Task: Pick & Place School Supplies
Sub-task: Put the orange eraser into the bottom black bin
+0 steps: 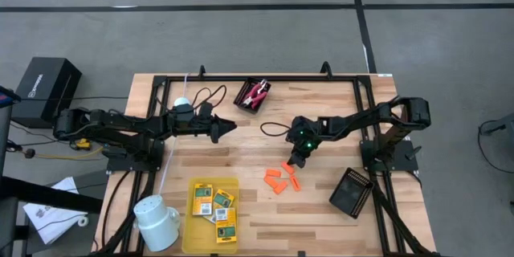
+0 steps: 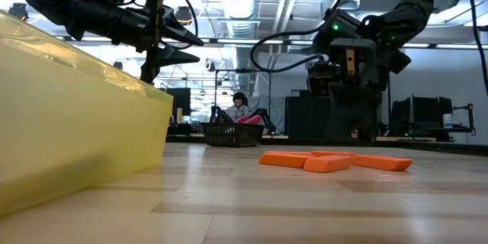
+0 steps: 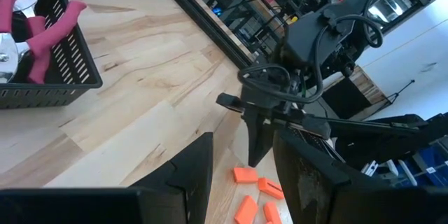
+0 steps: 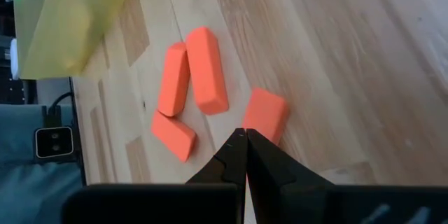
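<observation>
Yellow tray [image 1: 193, 225] at tabletop [image 1: 265, 209] near edge holds yellow-and-green packets [image 1: 215, 205]. Orange pieces [image 1: 281, 181] lie mid-tabletop, right of tray. Right tool [image 1: 295, 161], tips pressed together, empty, poised just above pieces. Left tool [image 1: 229, 128] parted, empty, raised further back. Pink-handled pliers [image 1: 257, 92] in black basket [image 1: 243, 101], far edge.
</observation>
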You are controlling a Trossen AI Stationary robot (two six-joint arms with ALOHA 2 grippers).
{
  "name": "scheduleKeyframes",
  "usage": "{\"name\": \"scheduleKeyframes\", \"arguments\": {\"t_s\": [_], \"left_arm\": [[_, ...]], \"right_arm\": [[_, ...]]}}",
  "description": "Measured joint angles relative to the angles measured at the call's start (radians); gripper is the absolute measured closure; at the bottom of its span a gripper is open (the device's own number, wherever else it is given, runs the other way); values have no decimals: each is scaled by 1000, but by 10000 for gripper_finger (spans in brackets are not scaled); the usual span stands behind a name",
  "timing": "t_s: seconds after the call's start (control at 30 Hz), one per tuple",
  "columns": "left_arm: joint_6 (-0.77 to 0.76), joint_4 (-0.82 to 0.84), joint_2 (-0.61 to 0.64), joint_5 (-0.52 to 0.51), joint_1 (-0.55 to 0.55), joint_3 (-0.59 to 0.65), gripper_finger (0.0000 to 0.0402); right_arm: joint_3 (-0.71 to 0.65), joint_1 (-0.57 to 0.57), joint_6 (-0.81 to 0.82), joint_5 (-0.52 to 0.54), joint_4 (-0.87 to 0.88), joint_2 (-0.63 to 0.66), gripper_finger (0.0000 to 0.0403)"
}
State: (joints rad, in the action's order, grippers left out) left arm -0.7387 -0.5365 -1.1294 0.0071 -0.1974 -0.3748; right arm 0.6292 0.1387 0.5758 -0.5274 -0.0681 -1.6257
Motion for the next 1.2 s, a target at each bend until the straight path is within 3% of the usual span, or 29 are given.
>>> {"name": "scheduleKeyframes", "arguments": {"t_s": [1.2], "left_arm": [[7,0,0,0,0,0,257]], "right_arm": [[-2,-35,30,26,-30,-36,403]]}}
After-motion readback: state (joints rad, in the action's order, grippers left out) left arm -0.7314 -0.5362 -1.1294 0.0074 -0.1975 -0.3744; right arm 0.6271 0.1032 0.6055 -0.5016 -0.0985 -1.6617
